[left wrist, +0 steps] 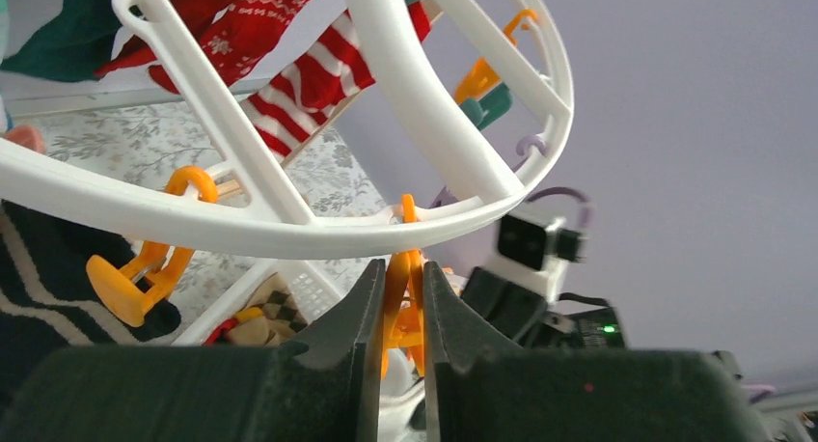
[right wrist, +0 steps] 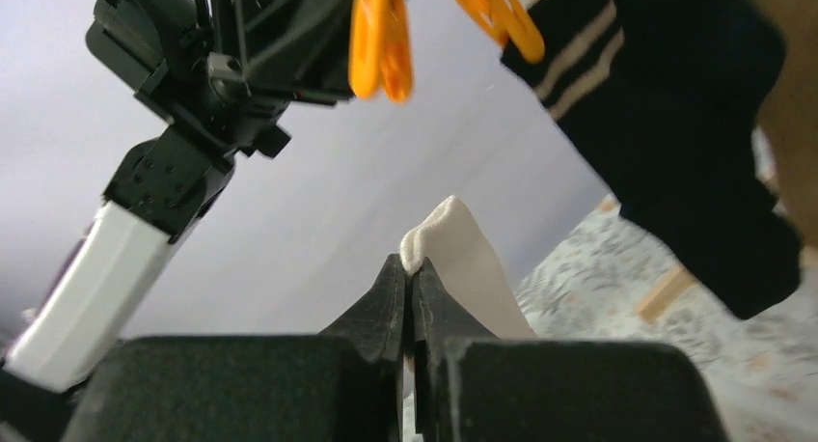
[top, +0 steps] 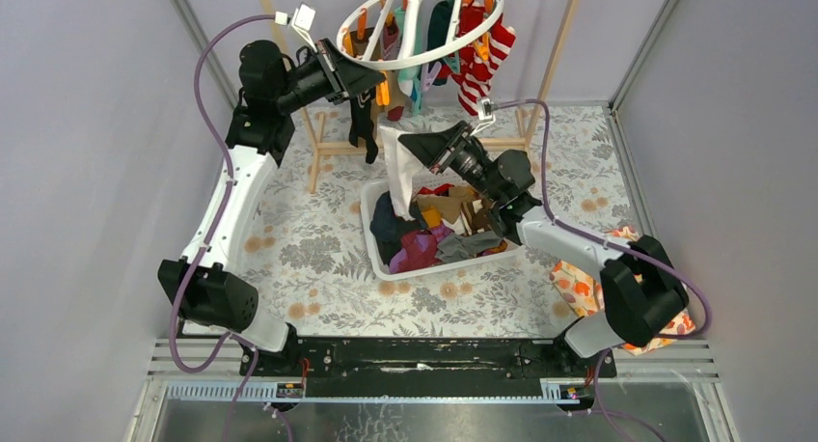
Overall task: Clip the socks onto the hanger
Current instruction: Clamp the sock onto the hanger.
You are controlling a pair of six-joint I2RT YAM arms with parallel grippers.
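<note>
Socks (top: 439, 237) first, says the Reader: where do they lie?

Legend: Most lie heaped in a white basket (top: 378, 254) at mid-table, on a floral cloth (top: 289, 239). One white sock (top: 397, 170) hangs over the basket's far left corner. Its upper edge is pinched by the right gripper (top: 413, 143). In the right wrist view the fingers are pressed together on the fabric's rim.

Reader: And the hanger (top: 424, 64)?

Legend: It hangs tilted at the far edge, between the uprights of a wooden rack (top: 318, 145). Red-and-white striped socks (top: 482, 70) dangle on its right side. A black sock (top: 365, 124) dangles from a clip at its near left.

Reader: Where is the other arm?

Legend: The left gripper (left wrist: 403, 273) sits high, just under the ring's near rim. Its fingers stand narrow, clamped on either side of an orange clip (left wrist: 397, 292) that dangles from that rim. In the right wrist view this clip appears above and to the left of the white sock, apart from it.
</note>
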